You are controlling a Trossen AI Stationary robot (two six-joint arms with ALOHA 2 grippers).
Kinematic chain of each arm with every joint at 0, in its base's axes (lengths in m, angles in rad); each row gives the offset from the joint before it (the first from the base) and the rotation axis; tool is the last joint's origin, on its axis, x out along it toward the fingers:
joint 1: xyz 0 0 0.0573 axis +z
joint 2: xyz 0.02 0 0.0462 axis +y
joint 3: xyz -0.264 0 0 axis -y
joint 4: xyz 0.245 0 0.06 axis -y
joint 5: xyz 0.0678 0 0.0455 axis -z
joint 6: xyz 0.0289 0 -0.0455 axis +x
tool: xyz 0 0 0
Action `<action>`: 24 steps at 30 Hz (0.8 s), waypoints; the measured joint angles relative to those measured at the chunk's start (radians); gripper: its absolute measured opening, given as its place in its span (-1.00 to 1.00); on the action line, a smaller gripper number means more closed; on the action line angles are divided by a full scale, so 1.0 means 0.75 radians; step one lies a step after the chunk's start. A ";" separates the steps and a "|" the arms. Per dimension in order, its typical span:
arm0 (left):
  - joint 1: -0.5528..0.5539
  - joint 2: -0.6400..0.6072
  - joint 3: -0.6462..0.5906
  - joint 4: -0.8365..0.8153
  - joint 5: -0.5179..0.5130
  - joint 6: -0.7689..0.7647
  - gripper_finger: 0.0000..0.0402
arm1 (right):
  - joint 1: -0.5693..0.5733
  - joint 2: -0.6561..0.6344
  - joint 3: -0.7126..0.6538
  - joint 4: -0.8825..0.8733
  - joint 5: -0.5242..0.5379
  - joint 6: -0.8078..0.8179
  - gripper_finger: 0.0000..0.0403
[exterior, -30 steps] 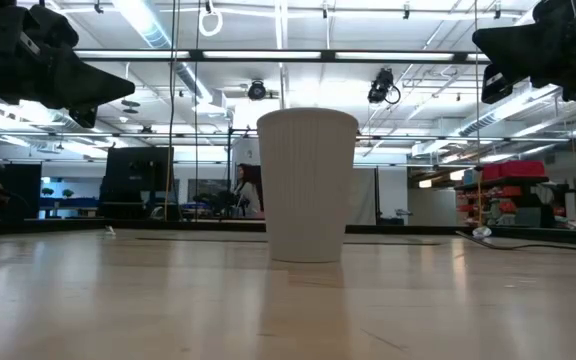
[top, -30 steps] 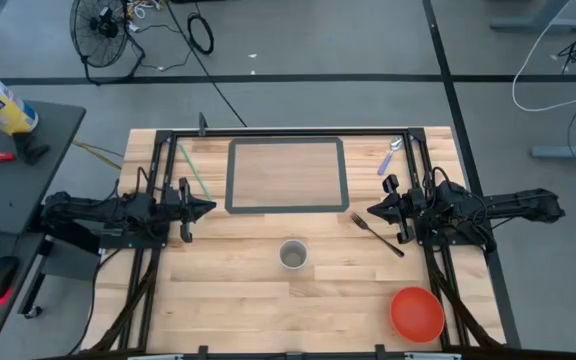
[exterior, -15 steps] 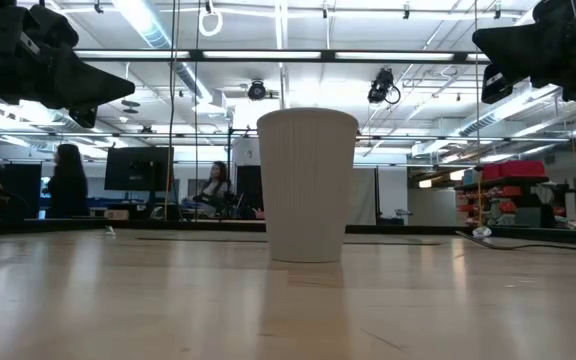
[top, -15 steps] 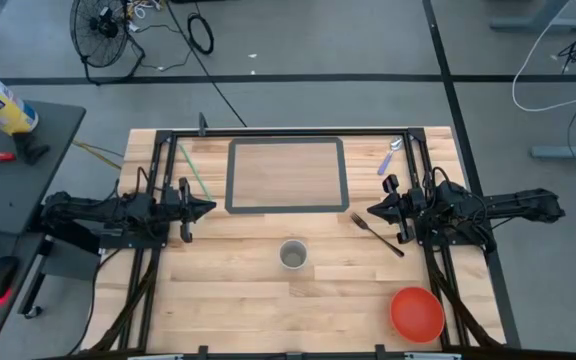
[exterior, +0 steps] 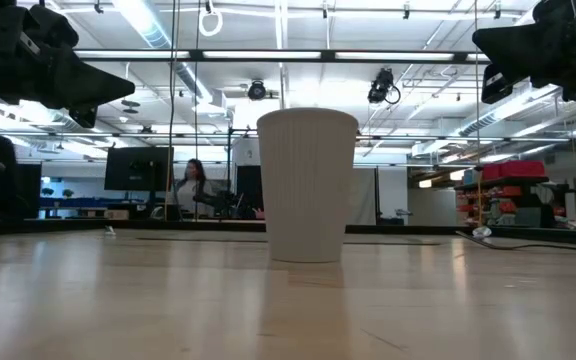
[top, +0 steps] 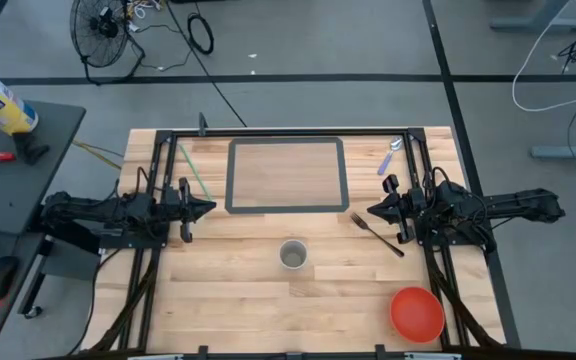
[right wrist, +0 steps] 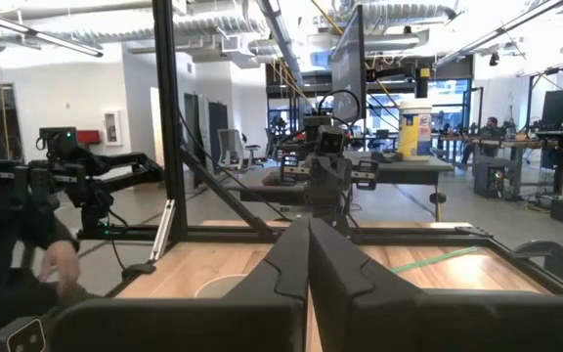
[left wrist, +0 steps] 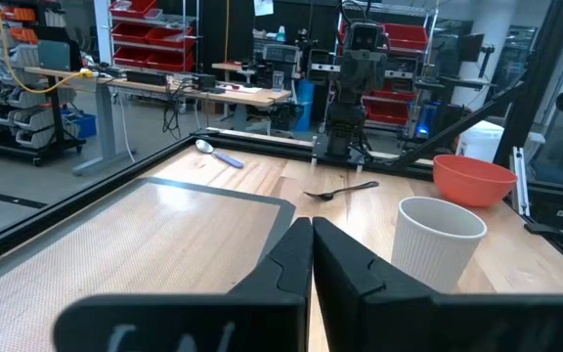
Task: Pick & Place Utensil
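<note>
A: Two closed grippers from above: left gripper (top: 208, 208) and right gripper (top: 373, 210) pinch nothing. The black fork (top: 375, 234) lies just beside the right one, near the paper cup (top: 292, 255).

B: Left wrist view: fork (left wrist: 341, 190) flat; the fingers may skid off it.

One cup (top: 292, 255), one bowl (top: 416, 312), one fork (top: 376, 235), one spoon (top: 389, 157).
</note>
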 joint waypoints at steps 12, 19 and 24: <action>0.000 0.000 0.000 0.000 -0.001 0.000 -0.93 | 0.000 0.000 0.000 0.000 0.000 0.000 -0.94; 0.000 0.000 0.000 0.000 -0.001 0.000 -0.93 | -0.001 0.000 0.000 0.006 0.017 -0.006 -0.94; 0.000 0.000 -0.007 0.048 0.000 0.000 -0.93 | -0.001 0.000 0.000 0.013 0.113 -0.008 -0.94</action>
